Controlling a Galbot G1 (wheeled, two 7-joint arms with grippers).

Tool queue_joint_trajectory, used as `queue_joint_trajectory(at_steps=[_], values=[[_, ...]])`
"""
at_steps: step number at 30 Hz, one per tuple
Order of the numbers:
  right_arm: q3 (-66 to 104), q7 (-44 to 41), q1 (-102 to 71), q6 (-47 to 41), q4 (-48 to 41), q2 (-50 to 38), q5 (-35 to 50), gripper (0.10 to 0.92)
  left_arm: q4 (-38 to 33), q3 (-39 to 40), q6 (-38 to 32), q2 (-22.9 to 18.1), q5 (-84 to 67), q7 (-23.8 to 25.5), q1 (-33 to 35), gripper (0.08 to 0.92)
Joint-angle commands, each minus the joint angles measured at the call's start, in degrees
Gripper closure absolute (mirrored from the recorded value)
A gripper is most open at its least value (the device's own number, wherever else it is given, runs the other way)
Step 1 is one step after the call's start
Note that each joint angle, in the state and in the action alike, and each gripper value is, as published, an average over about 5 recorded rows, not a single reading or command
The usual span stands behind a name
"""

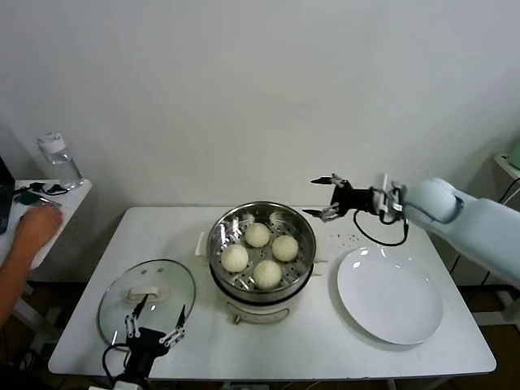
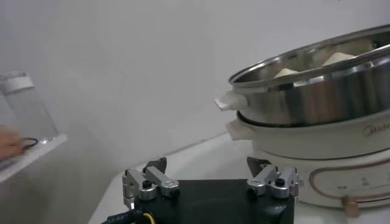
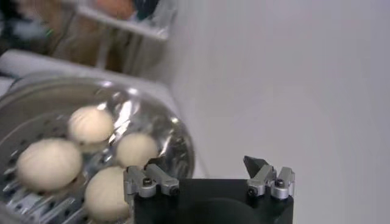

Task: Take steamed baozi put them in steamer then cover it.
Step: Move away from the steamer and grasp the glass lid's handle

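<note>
Right tool (image 1: 327, 197) hovers with its jaws spread wide and holding nothing, above the counter (image 1: 162, 236) just beyond the far right rim of the steamer (image 1: 262, 248). Left tool (image 1: 154, 318), likewise wide open and holding nothing, sits at the counter's near left edge, over the near rim of the cover (image 1: 147, 298), which lies flat on the counter to the left of the steamer. All four baozi (image 1: 258, 235) rest on the perforated floor of the steel basket, close together near its middle. To the steamer's right lies a white plate (image 1: 390, 294) with nothing on it.

From the left wrist, the steamer (image 2: 317, 103) appears side-on: steel basket stacked on a white pot base with a small side handle, only the tops of the buns peeking over the rim. The right wrist looks down into the basket and shows the buns (image 3: 91, 125) and the holes around them. Only the head view takes in the plate and the cover.
</note>
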Motion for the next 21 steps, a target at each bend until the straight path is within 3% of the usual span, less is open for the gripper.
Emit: queue_joint_trajectory(at_steps=[1,12,21], values=[[46.71,11.49,-46.46,7.18,4.89,-5.14,-0.26,0.203,0.04,-0.1,0.22,-0.35,5.14,0.07,-0.5,0.177],[72.61,11.78,-69.57,7.46,5.55,10.68,-4.06,0.203,-0.3,-1.68,-0.3,-0.49,20.48,-0.03,-0.88,0.177],[82.06,11.78,-77.52,5.71,7.88,19.87,-5.5,0.203,-0.27,-3.81,0.46,-0.45,53.78,-0.79,-3.11,0.177]])
